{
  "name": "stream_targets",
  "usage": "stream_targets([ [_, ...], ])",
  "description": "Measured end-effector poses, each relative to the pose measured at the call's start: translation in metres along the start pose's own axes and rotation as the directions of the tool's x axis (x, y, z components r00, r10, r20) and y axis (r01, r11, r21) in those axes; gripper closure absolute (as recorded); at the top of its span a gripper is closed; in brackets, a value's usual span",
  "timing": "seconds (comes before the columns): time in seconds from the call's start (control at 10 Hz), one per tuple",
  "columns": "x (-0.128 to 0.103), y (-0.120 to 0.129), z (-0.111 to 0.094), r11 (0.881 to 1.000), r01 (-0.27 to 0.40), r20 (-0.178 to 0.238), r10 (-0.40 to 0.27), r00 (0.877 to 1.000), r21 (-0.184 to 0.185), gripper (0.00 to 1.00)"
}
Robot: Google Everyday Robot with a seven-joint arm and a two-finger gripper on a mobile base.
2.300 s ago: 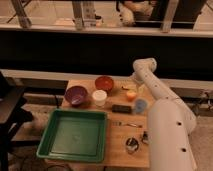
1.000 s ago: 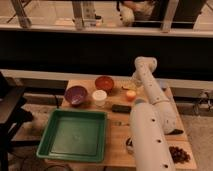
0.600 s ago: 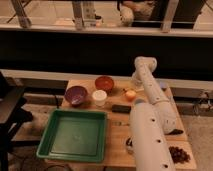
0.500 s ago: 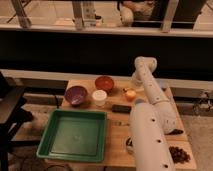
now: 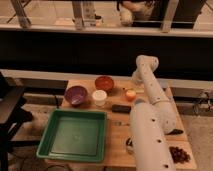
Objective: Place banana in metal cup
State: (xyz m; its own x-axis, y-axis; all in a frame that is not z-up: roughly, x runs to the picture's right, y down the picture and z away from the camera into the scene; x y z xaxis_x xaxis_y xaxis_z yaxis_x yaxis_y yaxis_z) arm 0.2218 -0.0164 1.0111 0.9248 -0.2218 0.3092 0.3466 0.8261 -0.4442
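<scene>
Filling the lower right of the frame, the robot's white arm (image 5: 150,130) rises from the bottom edge, runs up across the wooden table (image 5: 117,135) and bends at an elbow near the table's far right edge. The gripper is near the round orange-yellow fruit, but whether its fingers are apart or together cannot be told. The banana cannot be made out anywhere on the table. Just left of the arm's near segment, low in the frame, a small shiny edge shows that may be the metal cup (image 5: 129,146), mostly covered by the arm. A green tray (image 5: 75,134) sits at the lower left of the table. Behind it stand a purple bowl (image 5: 76,94), a white cup (image 5: 99,97) and a red-orange bowl (image 5: 104,82). A round orange-yellow fruit lies just left of the arm, and a dark flat object (image 5: 121,108) lies below it. A dark clump (image 5: 179,154) lies at the table's lower right corner
</scene>
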Motion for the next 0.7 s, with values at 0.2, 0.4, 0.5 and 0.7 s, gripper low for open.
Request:
stream_targets([
  [0.2, -0.005, 0.008, -0.017, 1.0, -0.002, 0.005, 0.002, 1.0, 0.029, 1.0],
  [0.4, -0.018, 0.016, -0.038, 0.999, 0.007, 0.013, -0.008, 1.0, 0.047, 1.0],
  [0.5, -0.021, 0.022, -0.042, 0.999, 0.007, 0.016, -0.008, 1.0, 0.052, 1.0],
  [0.7, -0.019, 0.034, -0.054, 0.996, 0.007, 0.012, -0.008, 1.0, 0.091, 1.0],
])
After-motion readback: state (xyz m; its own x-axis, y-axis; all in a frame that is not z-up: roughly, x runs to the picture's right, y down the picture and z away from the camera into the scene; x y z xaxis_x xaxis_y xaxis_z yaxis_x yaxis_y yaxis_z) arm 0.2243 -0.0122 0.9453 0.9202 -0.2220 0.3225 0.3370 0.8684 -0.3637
